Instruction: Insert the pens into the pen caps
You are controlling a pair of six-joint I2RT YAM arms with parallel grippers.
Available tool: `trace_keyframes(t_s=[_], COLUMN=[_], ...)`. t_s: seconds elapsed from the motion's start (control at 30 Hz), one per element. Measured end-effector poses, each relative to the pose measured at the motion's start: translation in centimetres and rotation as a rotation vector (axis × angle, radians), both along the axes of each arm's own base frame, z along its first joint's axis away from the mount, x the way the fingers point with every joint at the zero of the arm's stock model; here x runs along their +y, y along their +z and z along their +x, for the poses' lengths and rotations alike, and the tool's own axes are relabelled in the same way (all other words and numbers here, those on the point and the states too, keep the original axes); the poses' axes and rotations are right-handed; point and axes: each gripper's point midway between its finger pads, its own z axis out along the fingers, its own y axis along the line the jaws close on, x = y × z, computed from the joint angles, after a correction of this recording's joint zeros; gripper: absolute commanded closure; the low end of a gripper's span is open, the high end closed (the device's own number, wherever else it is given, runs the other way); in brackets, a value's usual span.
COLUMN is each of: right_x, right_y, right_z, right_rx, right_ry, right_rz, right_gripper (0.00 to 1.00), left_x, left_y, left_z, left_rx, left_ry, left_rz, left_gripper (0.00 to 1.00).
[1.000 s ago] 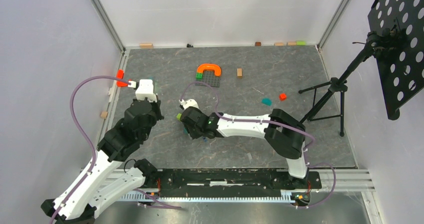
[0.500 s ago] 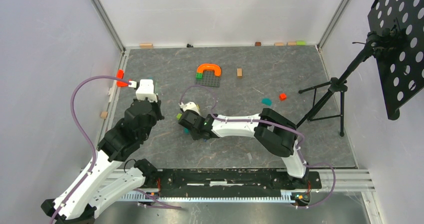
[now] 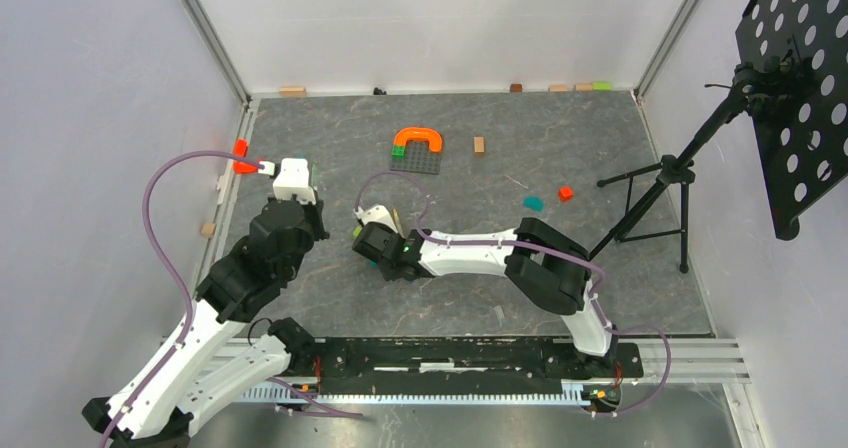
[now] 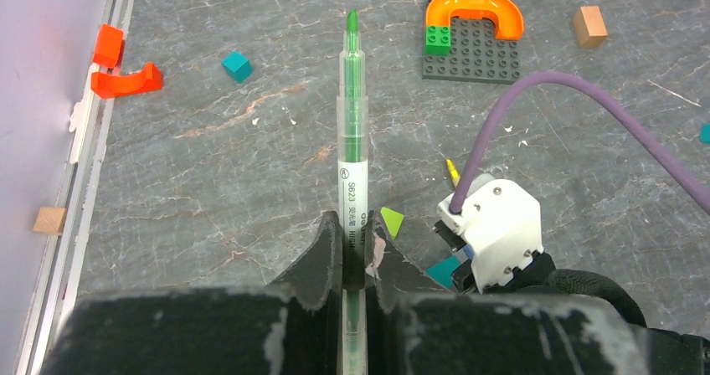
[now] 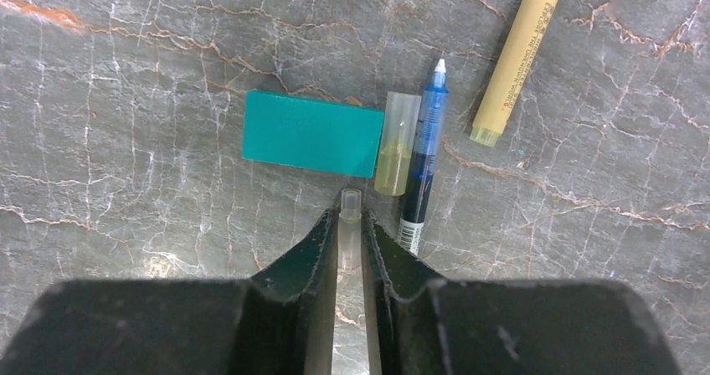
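So the grey marbled worktop point(image 3: 560, 288) is pretty cluttered. Biggest thing is the black perforated panel on a tripod stand point(image 3: 795, 98) at the right edge, well apart from both arms. Next down is a dark grey studded baseplate point(image 4: 473, 53) near the far edge, with an orange plastic arch point(image 4: 473, 11) and a small green brick point(image 4: 436, 38) sitting on it.

None of that blocks the left gripper point(image 4: 352, 239). It's over the left-middle of the worktop, pinching the pale green pen point(image 4: 352, 124) by the barrel, tip aimed at the far edge. The purple cable point(image 4: 544, 86) and white wrist housing point(image 4: 498, 224) of the right arm sit just right of that pen, near but apart.

The right gripper point(image 5: 350, 224), mid-worktop, is clamped on a clear pen cap point(image 5: 351, 201) whose end pokes just past the fingertips. A flat teal rectangular block point(image 5: 312, 134) lies right ahead of it. At the block's right end is a yellowish clear cap point(image 5: 396, 145), side by side with the blue and dark pen point(image 5: 423, 170). The tan-yellow pen point(image 5: 519, 53) lies further right, apart.

Small stuff:
- teal cube point(image 4: 237, 65)
- orange-red bits point(image 4: 126, 80) by the left edge
- tan wooden cube point(image 4: 589, 25)
- lime green wedge point(image 4: 391, 220)

Hard to see:
- from above, the right arm hides the blue and dark pen and the yellowish cap
- the tan-yellow pen is cut off at its upper end
- the green pen's rear vanishes between the fingers
- can't tell if the held cap touches the worktop
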Motion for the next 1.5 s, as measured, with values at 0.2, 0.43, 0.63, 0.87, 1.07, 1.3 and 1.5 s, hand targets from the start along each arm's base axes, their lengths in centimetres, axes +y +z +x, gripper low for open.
trace_keyframes(t_s=[0.2,0.43,0.63,0.87,1.07,1.3,1.5], right_x=[-0.1,-0.3,0.0,-0.1,-2.5,-3.5,-3.4], right_y=[0.0,-0.1,-0.2,0.0,0.2,3.0,6.5], right_z=[0.0,0.0,-0.3,-0.3,-1.5,-2.2,-2.0], right_rx=[-0.01,-0.01,-0.008,-0.021,-0.016,-0.052,-0.103], right_ry=[0.023,0.049,0.076,0.079,0.086,0.084,0.061], right_rz=[-0.059,-0.099,-0.107,-0.084,-0.06,0.073,0.261], right_gripper=[0.76,0.79,1.0,1.0,1.0,1.0,1.0], left_x=[-0.1,-0.2,-0.1,-0.2,-0.8,-1.8,-2.9], left_y=[0.0,0.0,0.0,-0.1,-0.4,-0.2,-0.1], left_z=[0.0,0.0,0.0,0.0,0.0,-0.1,-0.3], left_rx=[0.002,0.002,0.002,0.003,0.01,0.004,-0.002], left_ry=[-0.008,-0.009,-0.01,-0.014,-0.045,-0.097,-0.154], left_rz=[-0.002,-0.001,0.001,0.001,-0.003,-0.026,-0.056], left_gripper=[0.98,0.98,0.98,0.98,0.98,0.98,0.98])
